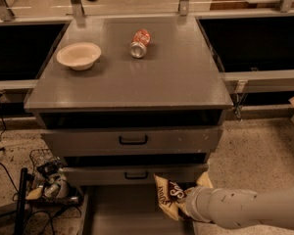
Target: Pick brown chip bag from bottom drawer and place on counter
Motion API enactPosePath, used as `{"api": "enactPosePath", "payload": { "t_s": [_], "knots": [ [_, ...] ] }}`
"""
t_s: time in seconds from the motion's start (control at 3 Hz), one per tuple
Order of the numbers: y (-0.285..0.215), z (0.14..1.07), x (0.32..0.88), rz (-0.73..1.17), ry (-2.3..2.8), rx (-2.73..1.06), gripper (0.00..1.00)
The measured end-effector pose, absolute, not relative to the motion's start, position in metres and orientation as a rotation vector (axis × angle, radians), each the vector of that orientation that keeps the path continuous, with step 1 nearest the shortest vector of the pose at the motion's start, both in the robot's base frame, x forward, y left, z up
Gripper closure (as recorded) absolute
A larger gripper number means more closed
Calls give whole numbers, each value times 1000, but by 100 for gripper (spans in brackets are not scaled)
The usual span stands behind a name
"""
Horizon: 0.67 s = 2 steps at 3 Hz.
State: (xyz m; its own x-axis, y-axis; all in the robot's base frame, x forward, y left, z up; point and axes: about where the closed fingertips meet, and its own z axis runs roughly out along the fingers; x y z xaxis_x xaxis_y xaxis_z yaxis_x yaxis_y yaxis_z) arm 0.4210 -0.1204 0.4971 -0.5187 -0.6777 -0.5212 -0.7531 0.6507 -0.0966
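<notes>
- Chip bag [167, 196] upright at the drawer's [122, 217] right edge, gripper [184, 203] fingers clamped on it: pick step.
- Next: lift to the counter's [152, 84] front edge.

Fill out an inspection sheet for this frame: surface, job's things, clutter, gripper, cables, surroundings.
Surface: counter, flat grey top of the drawer cabinet.
Job's things: brown chip bag upright over the open bottom drawer, not on the counter.
Clutter: bowl upright at the counter's left; red soda can on its side near the back.
Gripper: gripper low at the drawer's right side, against the bag.
Cables: black cables on the floor, left.
Surroundings: wire basket on the speckled floor.
</notes>
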Motion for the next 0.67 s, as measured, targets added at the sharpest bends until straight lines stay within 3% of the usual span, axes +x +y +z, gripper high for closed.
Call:
{"api": "enactPosePath", "payload": {
  "t_s": [0.67],
  "knots": [
    [-150,561,424,59,2266,-1040,100]
  ]
}}
